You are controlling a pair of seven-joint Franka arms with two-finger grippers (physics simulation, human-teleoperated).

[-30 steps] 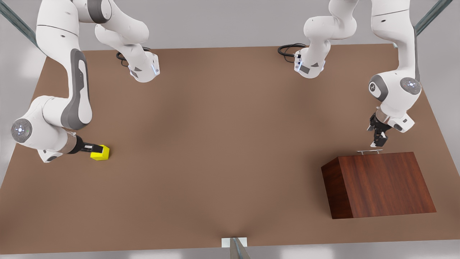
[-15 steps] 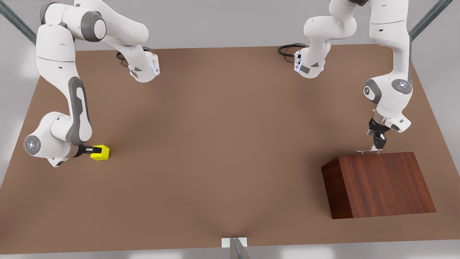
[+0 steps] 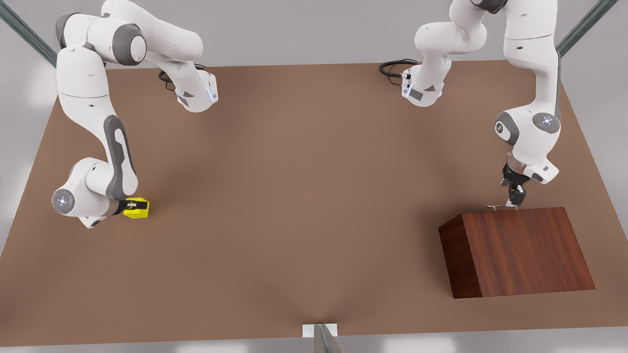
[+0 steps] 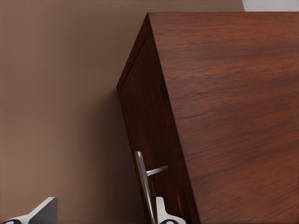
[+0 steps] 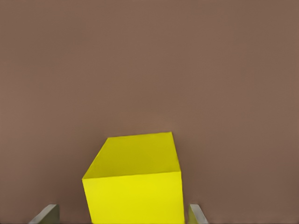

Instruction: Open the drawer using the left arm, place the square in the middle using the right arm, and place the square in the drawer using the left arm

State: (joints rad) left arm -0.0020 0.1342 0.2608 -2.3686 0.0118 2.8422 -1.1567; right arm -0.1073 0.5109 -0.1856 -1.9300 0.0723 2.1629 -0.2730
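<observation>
Right gripper spread wide astride the square on open tabletop, left gripper open at the drawer handle.

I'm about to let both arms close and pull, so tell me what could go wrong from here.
1. The left gripper has its fingers open around the thin handle near one end; an off-centre pull may skew the shut drawer or slip off.
2. The right gripper straddles the square with gaps on both sides; uneven closing could nudge or twist it on the table.
</observation>
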